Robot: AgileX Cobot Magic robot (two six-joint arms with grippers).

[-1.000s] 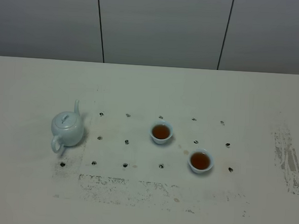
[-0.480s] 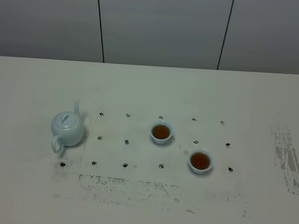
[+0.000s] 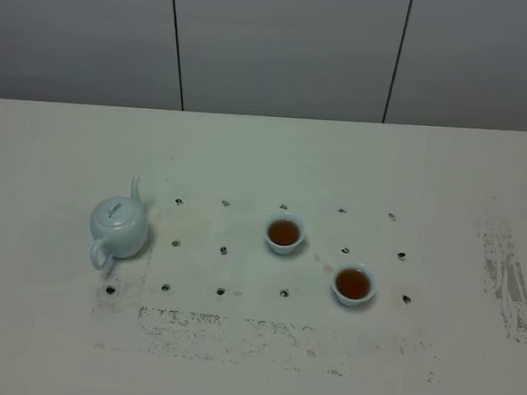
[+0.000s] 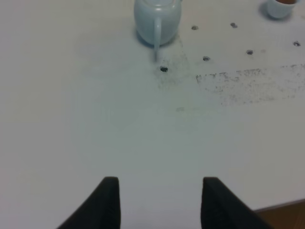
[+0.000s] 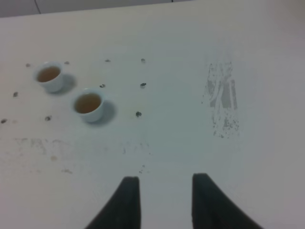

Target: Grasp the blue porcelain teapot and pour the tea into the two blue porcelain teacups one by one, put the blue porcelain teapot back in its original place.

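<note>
Both 2 teacups [image 3: 284, 233] [image 3: 353, 284] hold brown tea; lidded teapot [image 3: 118, 226] stands apart; both grippers [image 4: 159, 191] [image 5: 164, 188] gape empty.

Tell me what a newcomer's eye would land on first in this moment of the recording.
Probably the pale blue porcelain teapot, standing upright and alone on the left of the table, handle toward the camera. Next come the two blue porcelain teacups right of centre, both holding brown tea, set among small dark dots. Neither gripper is near them; the left gripper and right gripper show only in their wrist views, jaws apart and empty.
</note>
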